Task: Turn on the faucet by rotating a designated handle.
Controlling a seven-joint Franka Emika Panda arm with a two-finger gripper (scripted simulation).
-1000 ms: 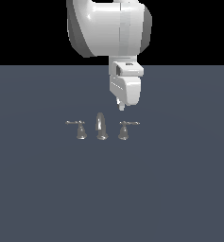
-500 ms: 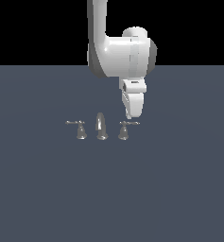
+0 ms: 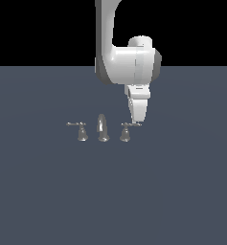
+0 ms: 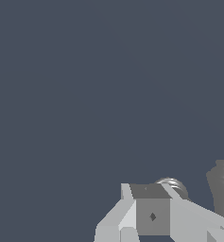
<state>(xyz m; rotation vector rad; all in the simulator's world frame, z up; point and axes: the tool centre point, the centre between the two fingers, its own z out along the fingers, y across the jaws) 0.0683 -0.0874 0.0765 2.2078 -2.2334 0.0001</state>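
Currently the gripper (image 3: 137, 121) is seen lowered onto the lever tip of the handle (image 3: 126, 132); finger opening cannot be told. One faucet (image 3: 103, 129) set is counted on the grey floor (image 3: 182, 191): one spout, two handles.

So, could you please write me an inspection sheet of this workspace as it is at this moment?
Surface: flat, plain dark grey-blue floor; no marks.
Job's things: chrome faucet upright; the handle stands at the exterior view's right of the spout, lever on top.
Clutter: nothing seen.
Grippers: gripper points down, tip at the outer end of the handle's lever; contact and jaw opening cannot be told.
Cables: nothing seen.
Surroundings: black background above the floor; white robot arm overhead.
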